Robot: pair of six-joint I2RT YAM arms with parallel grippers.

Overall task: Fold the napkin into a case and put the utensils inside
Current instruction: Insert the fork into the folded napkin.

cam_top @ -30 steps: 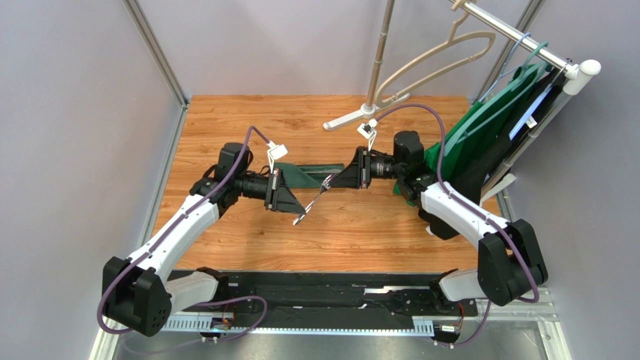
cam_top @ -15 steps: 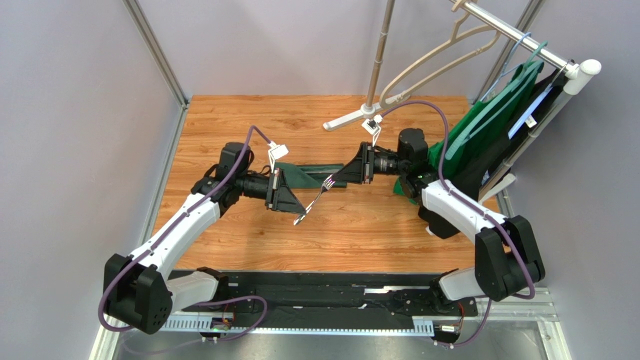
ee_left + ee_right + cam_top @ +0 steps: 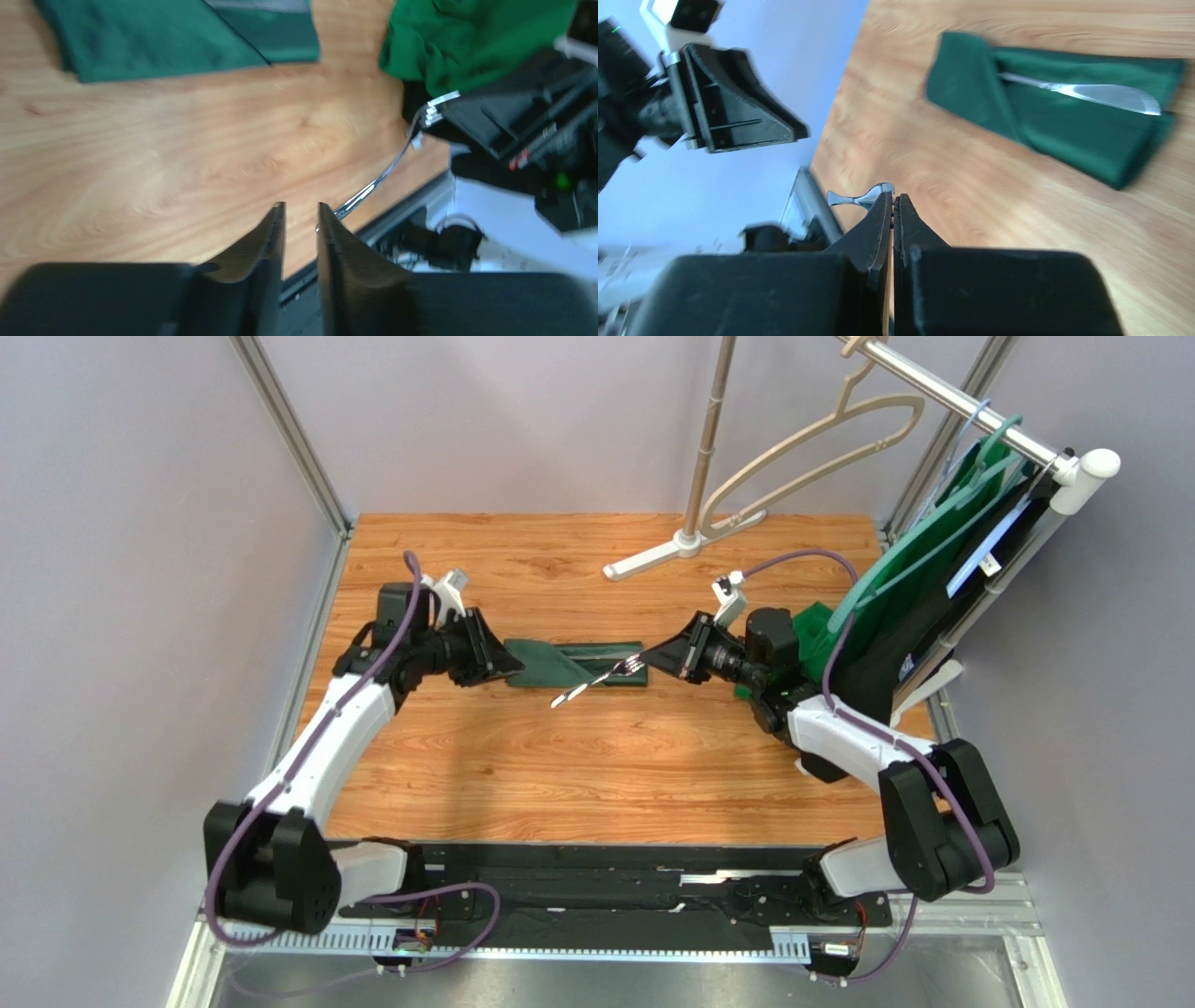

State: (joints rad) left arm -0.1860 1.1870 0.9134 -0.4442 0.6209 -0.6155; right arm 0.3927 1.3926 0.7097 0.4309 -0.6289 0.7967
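Observation:
The dark green case (image 3: 568, 662) lies flat mid-table, seen too as the case (image 3: 1053, 112) and the case (image 3: 175, 35). A silver knife (image 3: 1088, 91) sits tucked in it. The fork (image 3: 601, 682) hangs slanted over the case's near edge, with my right gripper (image 3: 676, 660) shut on its tine end. A silver bit of the fork (image 3: 861, 197) pokes out beside the right gripper (image 3: 893, 199). My left gripper (image 3: 501, 662) is at the case's left end. The left gripper (image 3: 300, 208) stands slightly open with nothing in it. The fork (image 3: 379, 183) shows beyond its tips.
A clothes rack stands at the back, its base (image 3: 659, 557) on the wood. A beige hanger (image 3: 821, 441) hangs on it. A brighter green garment (image 3: 856, 595) and dark clothes spill onto the right side of the table, behind my right arm.
My left gripper has left the fork's handle end and drawn back left to the case's left end. The right gripper moved right and keeps the fork, now lower over the case.

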